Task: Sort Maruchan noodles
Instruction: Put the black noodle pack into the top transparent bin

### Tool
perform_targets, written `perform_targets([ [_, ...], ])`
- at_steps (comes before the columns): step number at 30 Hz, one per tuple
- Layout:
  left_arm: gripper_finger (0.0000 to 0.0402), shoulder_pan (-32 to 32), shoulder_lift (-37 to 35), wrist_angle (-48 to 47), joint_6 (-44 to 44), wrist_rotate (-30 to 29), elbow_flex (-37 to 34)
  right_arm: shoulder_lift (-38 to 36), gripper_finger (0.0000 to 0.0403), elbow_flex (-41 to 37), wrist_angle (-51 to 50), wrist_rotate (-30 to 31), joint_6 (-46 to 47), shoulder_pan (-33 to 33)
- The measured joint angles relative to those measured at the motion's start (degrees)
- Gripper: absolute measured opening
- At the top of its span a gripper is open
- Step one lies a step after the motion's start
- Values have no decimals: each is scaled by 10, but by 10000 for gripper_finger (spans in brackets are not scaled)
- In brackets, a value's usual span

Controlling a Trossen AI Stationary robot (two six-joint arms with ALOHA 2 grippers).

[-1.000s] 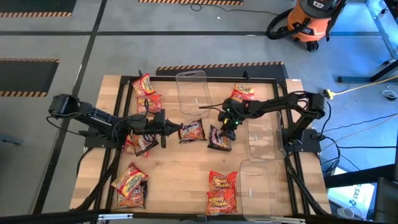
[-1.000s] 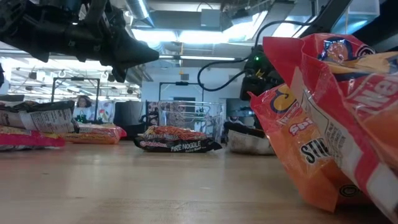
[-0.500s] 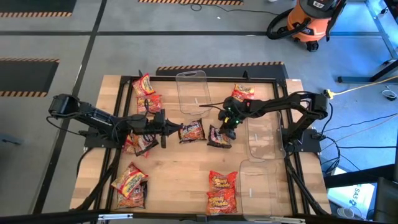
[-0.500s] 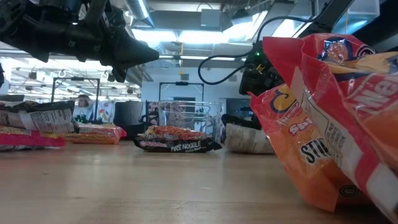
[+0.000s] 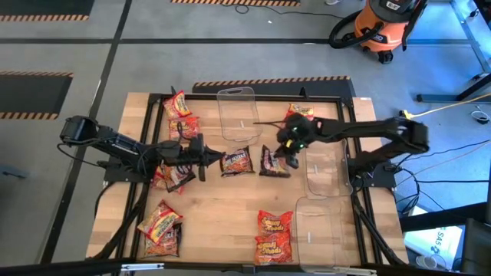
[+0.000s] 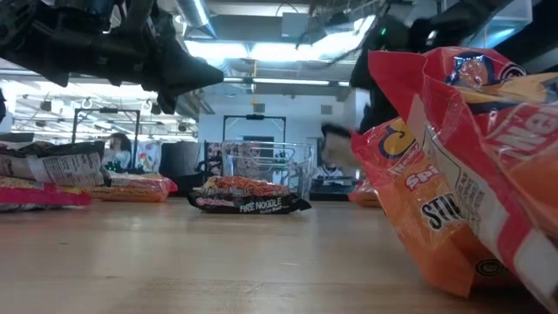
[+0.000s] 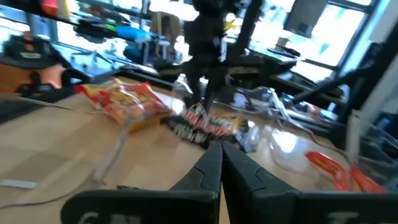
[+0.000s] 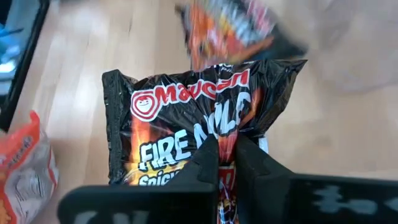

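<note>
Right gripper pinched on black Fire Noodle packet beside clear bin; light, crinkly, slippery film, so edge-grip. Left gripper closed, empty.

Black packet, orange flame print, white lettering; red-orange packets; light wood table; dark claw.

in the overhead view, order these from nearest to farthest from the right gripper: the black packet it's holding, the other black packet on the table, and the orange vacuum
From the right gripper:
1. The held black packet, pinched in its shut fingers, mid-table.
2. The other black packet, lying just toward the left arm's side.
3. The orange vacuum, on the floor past the table's far edge.
</note>
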Motion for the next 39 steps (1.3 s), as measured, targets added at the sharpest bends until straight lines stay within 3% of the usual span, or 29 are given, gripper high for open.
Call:
perform_targets([
  [6,0,0,0,40,0,-24,0,-71,3,-15,48,52,-17,0],
  [10,0,-2,0,57,-1,-16,0,-83,6,-58,169,70,-16,0],
  [14,7,9,0,58,-59,-59,0,-76,5,-87,284,81,-14,6],
  [21,82,30,0,53,-125,-14,1,-59,6,-92,327,129,-44,36],
  [30,192,30,0,32,-124,15,32,-21,8,-91,391,161,-87,62],
  [34,218,42,0,-30,-122,11,47,2,9,-80,408,179,-115,60],
  [39,222,84,0,-108,-114,27,92,35,9,-39,410,200,-166,60],
])
